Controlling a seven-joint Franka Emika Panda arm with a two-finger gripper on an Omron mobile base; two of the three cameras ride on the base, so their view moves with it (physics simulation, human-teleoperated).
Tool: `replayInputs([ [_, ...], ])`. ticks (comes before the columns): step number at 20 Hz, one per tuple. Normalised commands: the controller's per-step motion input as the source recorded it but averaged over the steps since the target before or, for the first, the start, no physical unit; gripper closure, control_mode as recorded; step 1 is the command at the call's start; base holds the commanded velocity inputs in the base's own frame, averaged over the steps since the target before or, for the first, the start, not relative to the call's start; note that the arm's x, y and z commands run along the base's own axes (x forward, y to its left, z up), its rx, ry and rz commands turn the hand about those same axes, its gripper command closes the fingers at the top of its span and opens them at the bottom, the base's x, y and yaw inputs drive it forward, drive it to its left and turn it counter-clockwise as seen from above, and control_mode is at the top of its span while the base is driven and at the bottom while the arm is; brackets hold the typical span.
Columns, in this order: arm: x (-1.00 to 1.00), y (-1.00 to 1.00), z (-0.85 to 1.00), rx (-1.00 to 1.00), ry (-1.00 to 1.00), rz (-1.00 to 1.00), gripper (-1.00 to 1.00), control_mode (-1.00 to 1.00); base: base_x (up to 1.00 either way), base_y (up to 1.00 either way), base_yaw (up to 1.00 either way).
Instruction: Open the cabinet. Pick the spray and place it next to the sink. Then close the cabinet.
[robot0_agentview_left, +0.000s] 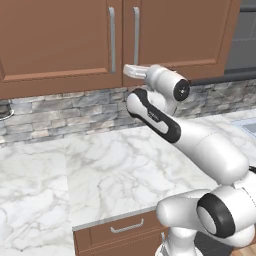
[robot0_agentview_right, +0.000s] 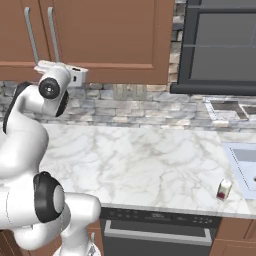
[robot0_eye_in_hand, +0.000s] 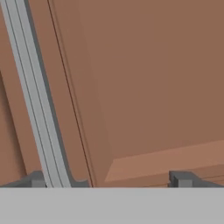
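The brown wooden cabinet (robot0_agentview_left: 65, 40) hangs on the wall above the counter with both doors shut. Its two long silver handles (robot0_agentview_left: 136, 35) stand side by side at the middle seam. My hand (robot0_agentview_left: 134, 70) is raised just under the lower end of the right door's handle. In the hand view my gripper (robot0_eye_in_hand: 109, 181) is open and close to that door (robot0_eye_in_hand: 153, 87), and the handle (robot0_eye_in_hand: 35, 109) runs just inside the left fingertip (robot0_eye_in_hand: 37, 179), with nothing gripped. The spray is hidden. The pale sink (robot0_agentview_right: 242, 165) lies at the far right of the counter.
A marble counter (robot0_agentview_left: 110, 170) with a stone backsplash runs below the cabinet. A small white and red carton (robot0_agentview_right: 223, 189) stands near the counter's front edge by the sink. A dark appliance (robot0_agentview_right: 220, 45) hangs to the right of the cabinet. Drawer fronts (robot0_agentview_left: 125, 230) sit under the counter.
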Motion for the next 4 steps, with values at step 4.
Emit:
replayInputs([
  [4, 0.01, 0.0, 0.0, 0.0, 0.08, 0.0, -1.0, -1.0, 0.0, 0.0, 0.0],
])
